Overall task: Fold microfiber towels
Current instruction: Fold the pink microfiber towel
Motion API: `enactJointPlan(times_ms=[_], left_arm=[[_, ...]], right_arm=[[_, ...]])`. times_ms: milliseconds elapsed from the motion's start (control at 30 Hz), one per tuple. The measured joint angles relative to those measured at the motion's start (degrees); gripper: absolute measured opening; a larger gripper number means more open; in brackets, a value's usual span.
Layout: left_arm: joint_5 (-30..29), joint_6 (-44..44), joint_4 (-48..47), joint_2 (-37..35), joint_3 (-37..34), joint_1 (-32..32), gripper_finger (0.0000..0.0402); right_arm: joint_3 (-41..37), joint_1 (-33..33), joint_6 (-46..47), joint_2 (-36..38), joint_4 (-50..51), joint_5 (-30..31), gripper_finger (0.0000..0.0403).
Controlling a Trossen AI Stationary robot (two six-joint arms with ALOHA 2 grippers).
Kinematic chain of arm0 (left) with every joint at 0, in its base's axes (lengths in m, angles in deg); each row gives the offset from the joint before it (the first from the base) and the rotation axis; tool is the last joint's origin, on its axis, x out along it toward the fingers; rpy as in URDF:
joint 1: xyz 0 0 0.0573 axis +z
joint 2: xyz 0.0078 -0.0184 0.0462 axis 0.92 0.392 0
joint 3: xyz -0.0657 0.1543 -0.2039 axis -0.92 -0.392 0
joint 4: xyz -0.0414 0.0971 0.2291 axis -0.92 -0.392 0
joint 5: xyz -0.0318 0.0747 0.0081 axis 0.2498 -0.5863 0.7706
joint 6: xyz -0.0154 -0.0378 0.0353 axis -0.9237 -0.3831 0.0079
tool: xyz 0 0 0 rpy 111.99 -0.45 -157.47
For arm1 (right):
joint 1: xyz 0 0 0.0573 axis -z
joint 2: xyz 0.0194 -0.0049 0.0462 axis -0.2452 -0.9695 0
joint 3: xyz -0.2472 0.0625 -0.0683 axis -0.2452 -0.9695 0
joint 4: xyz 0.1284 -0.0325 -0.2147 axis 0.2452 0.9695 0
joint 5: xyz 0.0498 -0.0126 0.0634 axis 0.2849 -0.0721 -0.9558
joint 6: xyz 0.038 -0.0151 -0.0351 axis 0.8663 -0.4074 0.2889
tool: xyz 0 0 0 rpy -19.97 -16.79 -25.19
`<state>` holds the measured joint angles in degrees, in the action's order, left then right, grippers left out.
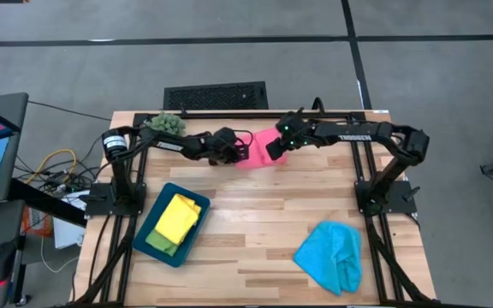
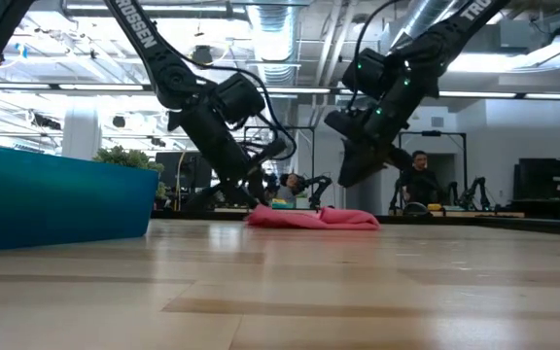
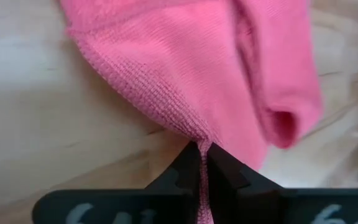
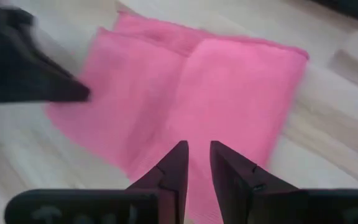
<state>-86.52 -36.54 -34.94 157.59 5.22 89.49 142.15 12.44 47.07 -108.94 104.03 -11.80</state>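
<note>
the pink towel (image 1: 258,152) lies at the table's 12 o'clock, its edge pinched in the left gripper (image 3: 202,163), while the right gripper (image 4: 198,163) hovers narrowly parted and empty; a careless tug could undo the fold.

Overhead, straight down on the whole table (image 1: 255,231) and both arms. Low, at tabletop height, level across the wood into the room behind. Wrist-mounted on each arm, close over the pink towel (image 3: 185,68), past dark fingers. Shared by all four: that towel near the table's far edge.
</note>
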Motion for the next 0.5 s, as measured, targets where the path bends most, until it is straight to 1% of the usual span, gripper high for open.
enactJointPlan(times_ms=[67,133,233,300,400,500], left_arm=[[0.0,-0.9,0.1,-1.1,0.0,0.0,0.0006],[0.1,-1.4,0.2,-1.8,0.1,0.0,0.0006],[2.0,-1.8,0.0,-1.9,1.2,0.0,0.0006],[2.8,-1.6,0.2,-1.8,2.8,-0.3,0.0006],[2.3,-1.2,-0.7,-1.4,5.2,-0.8,0.0006],[1.8,0.1,-2.0,-1.2,8.4,-0.9,0.0006]], right_arm=[[-0.6,0.9,-0.4,0.0,0.6,-0.1,0.0092],[-2.0,1.3,-0.4,0.0,-0.9,-0.2,0.0092],[-3.9,1.5,-0.4,-0.1,-1.7,-0.2,0.0092],[-4.7,1.8,-0.4,-0.1,-2.7,-0.3,0.0092],[-6.7,1.9,-0.2,-0.1,-4.9,-0.3,0.0092],[-7.2,1.7,0.9,-0.1,-6.1,-0.3,0.0092]])
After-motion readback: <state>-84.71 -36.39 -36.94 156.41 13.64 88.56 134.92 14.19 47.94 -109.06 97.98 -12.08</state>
